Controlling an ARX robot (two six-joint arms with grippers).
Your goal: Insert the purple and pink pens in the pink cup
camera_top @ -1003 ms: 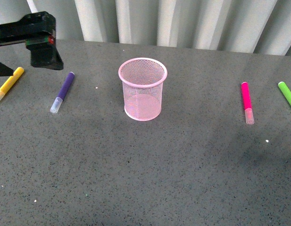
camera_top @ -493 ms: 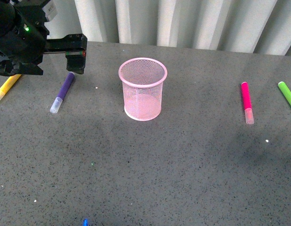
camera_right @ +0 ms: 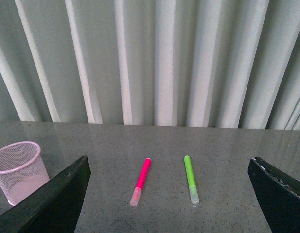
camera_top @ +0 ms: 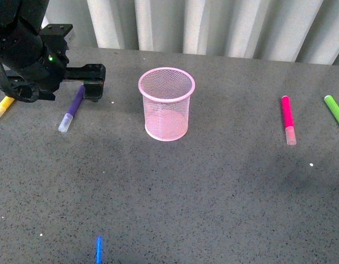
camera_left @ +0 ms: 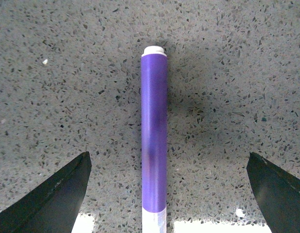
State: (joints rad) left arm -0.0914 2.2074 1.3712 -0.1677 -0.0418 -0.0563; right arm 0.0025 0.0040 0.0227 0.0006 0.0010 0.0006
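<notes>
Since the cup (camera_top: 166, 118) is empty, we judge nothing done yet: our left gripper (camera_left: 167, 162) hangs spread over the purple pen (camera_top: 72, 110) left of the cup, while the pink pen (camera_top: 288, 118) lies untouched well to its right, our right gripper (camera_right: 169, 162) also spread.

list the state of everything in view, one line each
purple pen: lying flat, capped, not gripped
pink pen: lying flat, capped, untouched
pink cup: upright, no pens inside
yellow marker: lying flat, partly hidden by the left arm
green marker: lying flat, untouched
left end effector: open, straddling the purple pen
right end effector: open, holding nothing
</notes>
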